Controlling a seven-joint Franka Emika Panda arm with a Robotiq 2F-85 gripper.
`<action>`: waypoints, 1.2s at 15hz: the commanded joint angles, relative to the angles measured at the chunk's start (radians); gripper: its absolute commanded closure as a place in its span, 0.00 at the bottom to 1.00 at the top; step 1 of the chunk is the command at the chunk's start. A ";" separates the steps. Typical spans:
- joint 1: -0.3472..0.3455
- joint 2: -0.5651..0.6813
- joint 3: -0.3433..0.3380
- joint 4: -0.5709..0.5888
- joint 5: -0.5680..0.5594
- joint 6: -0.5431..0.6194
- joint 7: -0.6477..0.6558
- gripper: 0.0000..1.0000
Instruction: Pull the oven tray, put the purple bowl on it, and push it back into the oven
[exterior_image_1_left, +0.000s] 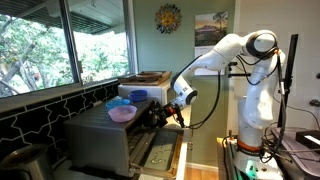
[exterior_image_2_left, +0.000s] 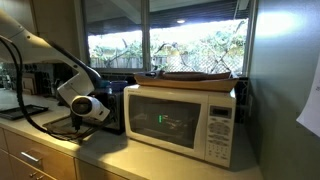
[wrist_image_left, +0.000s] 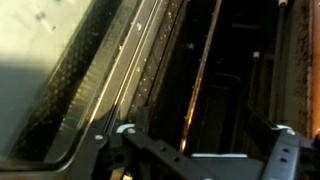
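The grey oven (exterior_image_1_left: 100, 135) stands on the counter with its drop-down door (exterior_image_1_left: 160, 150) open. The purple bowl (exterior_image_1_left: 122, 113) sits on top of the oven, beside a blue bowl (exterior_image_1_left: 137, 96). My gripper (exterior_image_1_left: 170, 113) is at the mouth of the cavity, just above the open door; it also shows in an exterior view (exterior_image_2_left: 88, 110). In the wrist view my gripper (wrist_image_left: 200, 140) is open and empty, its fingers wide apart over the dark bars of the oven tray (wrist_image_left: 215, 70) inside the cavity. The door's glass pane (wrist_image_left: 60, 70) lies at the left.
A white microwave (exterior_image_2_left: 185, 118) with a flat tray on top stands beside the oven. A second appliance (exterior_image_1_left: 145, 80) sits behind the bowls by the window. The robot's base (exterior_image_1_left: 260, 164) stands at the right, with a dark tiled wall under the window at the left.
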 joint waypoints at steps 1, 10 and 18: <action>-0.032 0.063 0.016 0.021 0.095 -0.044 -0.073 0.19; -0.040 0.122 0.010 0.036 0.172 -0.088 -0.133 0.84; -0.044 0.111 0.006 0.028 0.153 -0.097 -0.109 0.98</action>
